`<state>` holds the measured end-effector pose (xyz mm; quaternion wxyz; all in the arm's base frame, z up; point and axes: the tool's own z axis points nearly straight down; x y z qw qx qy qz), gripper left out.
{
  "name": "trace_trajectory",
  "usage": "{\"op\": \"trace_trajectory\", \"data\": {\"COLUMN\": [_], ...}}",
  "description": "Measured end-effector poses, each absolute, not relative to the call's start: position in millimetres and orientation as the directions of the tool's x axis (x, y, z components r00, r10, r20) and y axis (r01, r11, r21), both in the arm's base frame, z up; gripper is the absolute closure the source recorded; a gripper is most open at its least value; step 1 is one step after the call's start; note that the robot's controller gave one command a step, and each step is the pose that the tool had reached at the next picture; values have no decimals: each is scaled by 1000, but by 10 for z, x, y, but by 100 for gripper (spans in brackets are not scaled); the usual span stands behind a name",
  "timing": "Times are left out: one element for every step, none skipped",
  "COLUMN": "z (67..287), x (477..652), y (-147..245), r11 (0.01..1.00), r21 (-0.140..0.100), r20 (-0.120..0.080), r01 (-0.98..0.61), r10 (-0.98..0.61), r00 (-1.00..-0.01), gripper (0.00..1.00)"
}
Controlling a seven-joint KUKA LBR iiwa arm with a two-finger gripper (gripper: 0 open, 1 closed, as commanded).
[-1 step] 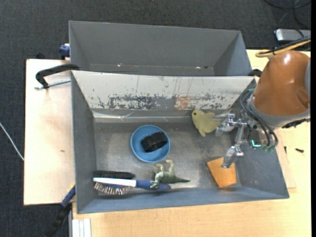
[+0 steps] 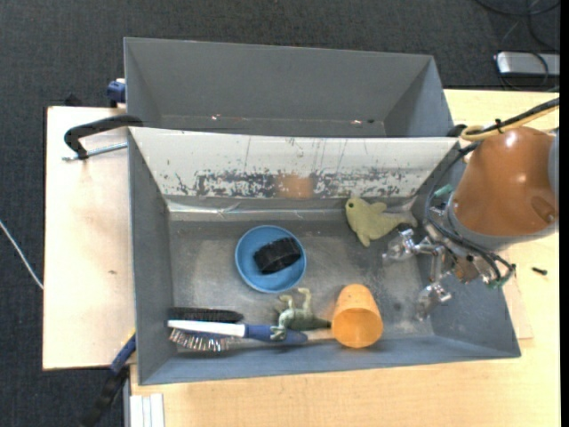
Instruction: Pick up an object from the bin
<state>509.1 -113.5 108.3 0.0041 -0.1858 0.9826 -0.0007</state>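
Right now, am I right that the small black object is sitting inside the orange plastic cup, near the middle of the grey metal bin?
Not quite: the camera view shows the small black object inside the round blue bowl, not the orange plastic cup. It is near the middle of the grey metal bin.

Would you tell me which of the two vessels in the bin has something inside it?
The blue bowl: a black object lies in it. The orange cup, to its right, lies tipped on its side.
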Motion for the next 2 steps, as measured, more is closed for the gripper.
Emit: {"op": "trace_trajectory", "data": {"z": [1322,1248], "x": [5453,5504], "y": [-169,608], "r11": [952,959], "r21": [0,4], "r20": [-14,-9], "r01": [-305,-283], "r10": [-305,-283], "r00": [-952,-959], "gripper": [0,0]}}
